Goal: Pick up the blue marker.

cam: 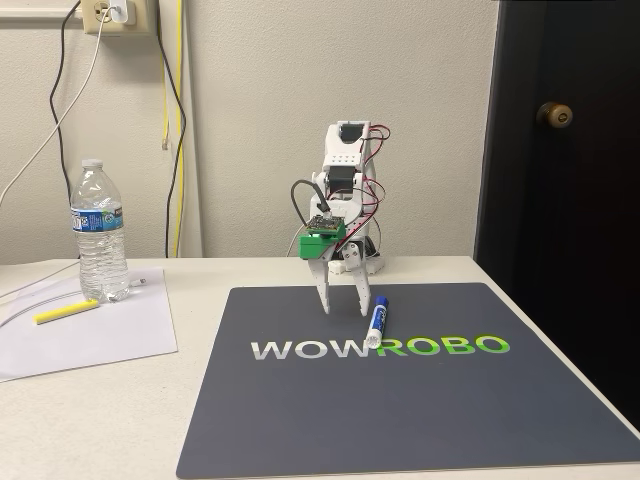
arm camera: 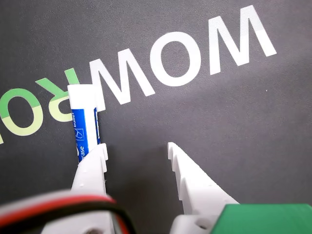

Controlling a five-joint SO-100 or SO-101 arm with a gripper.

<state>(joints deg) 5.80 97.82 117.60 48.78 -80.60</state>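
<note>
There was one marker (cam: pixel 376 320), seen in both views, and one yellow pen (cam: pixel 66 313). One water bottle (cam: pixel 100 231) stood on the surface (cam: pixel 120 420). One dark mat (cam: pixel 400 400) lay there, and one sheet of paper (cam: pixel 90 335). One arm (cam: pixel 345 190) carried one pincer (cam: pixel 341 309) with two fingers (arm camera: pixel 92 170). On the wall there was one outlet (cam: pixel 108 14), with several cables (cam: pixel 175 120) hanging, their number unclear. One door (cam: pixel 570 200) showed one knob (cam: pixel 554 114).

In the fixed view a mat (cam: pixel 400 420) lies on the tabletop (cam: pixel 90 430), with the marker (cam: pixel 377 320) on it, just right of the fingers (cam: pixel 325 295). To the mat's left, a bottle (cam: pixel 100 232) and a pen (cam: pixel 66 312) rest on paper (cam: pixel 90 340).
</note>
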